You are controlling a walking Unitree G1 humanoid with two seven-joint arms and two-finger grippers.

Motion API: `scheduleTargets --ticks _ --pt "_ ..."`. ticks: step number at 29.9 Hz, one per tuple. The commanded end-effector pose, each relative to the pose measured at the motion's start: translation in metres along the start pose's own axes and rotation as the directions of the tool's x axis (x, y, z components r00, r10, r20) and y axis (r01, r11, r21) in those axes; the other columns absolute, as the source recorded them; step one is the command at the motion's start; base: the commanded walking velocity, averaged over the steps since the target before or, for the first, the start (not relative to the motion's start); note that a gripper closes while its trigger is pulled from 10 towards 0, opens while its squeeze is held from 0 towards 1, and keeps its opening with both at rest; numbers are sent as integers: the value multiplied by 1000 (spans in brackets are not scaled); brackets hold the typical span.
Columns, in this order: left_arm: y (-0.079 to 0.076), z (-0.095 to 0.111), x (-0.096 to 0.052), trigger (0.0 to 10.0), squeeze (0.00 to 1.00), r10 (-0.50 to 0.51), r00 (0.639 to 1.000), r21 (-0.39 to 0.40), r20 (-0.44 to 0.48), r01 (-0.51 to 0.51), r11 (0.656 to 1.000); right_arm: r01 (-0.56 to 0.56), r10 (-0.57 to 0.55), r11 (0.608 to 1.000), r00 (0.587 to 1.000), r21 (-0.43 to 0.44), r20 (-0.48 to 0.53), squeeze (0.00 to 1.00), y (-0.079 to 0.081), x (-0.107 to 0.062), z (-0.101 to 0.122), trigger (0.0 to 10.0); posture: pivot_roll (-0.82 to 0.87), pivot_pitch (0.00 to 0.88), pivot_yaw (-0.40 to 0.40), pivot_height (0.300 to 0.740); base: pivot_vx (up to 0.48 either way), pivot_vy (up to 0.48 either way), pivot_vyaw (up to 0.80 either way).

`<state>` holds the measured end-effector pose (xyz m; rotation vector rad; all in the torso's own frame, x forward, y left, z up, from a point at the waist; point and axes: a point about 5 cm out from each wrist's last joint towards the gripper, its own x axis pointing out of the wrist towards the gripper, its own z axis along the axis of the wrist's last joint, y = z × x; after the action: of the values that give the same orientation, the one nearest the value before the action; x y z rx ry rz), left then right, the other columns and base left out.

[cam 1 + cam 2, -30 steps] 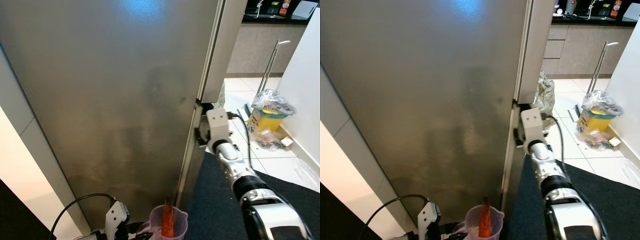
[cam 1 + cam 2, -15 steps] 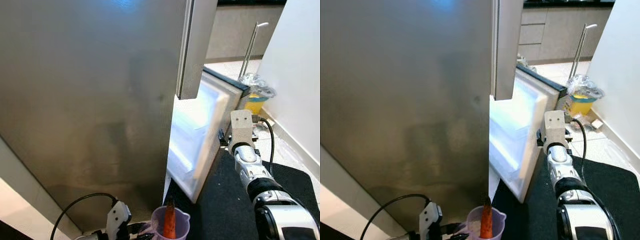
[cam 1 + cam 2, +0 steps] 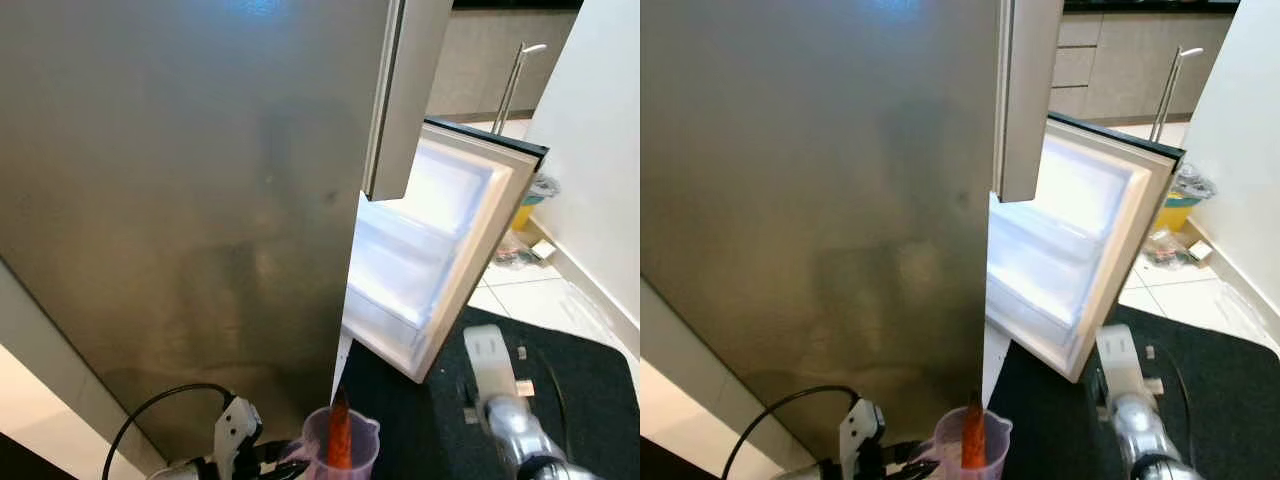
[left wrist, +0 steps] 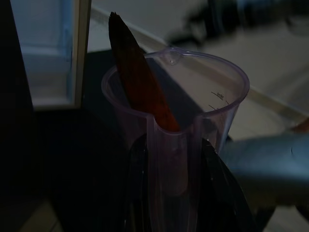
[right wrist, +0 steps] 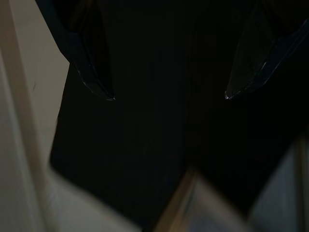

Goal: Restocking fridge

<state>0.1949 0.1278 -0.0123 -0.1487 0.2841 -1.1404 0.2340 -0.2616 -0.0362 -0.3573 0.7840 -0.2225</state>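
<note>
Carrot (image 4: 140, 87) standing tilted in clear measuring jug (image 4: 193, 116), low beside fridge (image 3: 180, 200); stiff, light, prone to tip out; best carried by jug body, upright; left gripper (image 4: 174, 188) clamped on jug; right gripper (image 5: 164, 92) released, below open fridge door (image 3: 450, 250).

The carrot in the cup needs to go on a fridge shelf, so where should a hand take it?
Pinch the carrot by the tip sticking above the cup rim, coming from above. It leans against the wall, its lower part boxed in, with the left hand already clamped on the cup.
</note>
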Motion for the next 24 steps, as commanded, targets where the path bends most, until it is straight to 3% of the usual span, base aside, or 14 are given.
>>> scheduleTargets --ticks 1,6,14,20,24 --pt "-2 7 8 10000 0 -21 998 -2 51 21 1000 -48 44 998 993 -37 -112 0 8 -9 -36 10000 -65 1 -12 740 0 0 0" --pt "-2 13 12 10000 0 -26 997 8 75 25 1000 -112 94 992 964 -58 -250 0 16 -25 -82 10000 -65 0 -10 740 0 0 0" --pt "10 21 18 10000 0 57 996 -3 62 -57 998 -225 162 968 901 -113 -402 0 25 -47 -127 10000 -64 0 -7 740 0 0 0" --pt "11 19 17 10000 0 37 999 -36 40 -36 999 -256 187 959 895 -124 -405 0 29 -48 -128 10000 -70 0 -4 740 0 0 0" --pt "7 14 19 10000 0 21 1000 -57 17 -20 998 -283 204 946 899 -160 -386 0 33 -45 -121 10000 -70 0 -6 740 182 -329 0"
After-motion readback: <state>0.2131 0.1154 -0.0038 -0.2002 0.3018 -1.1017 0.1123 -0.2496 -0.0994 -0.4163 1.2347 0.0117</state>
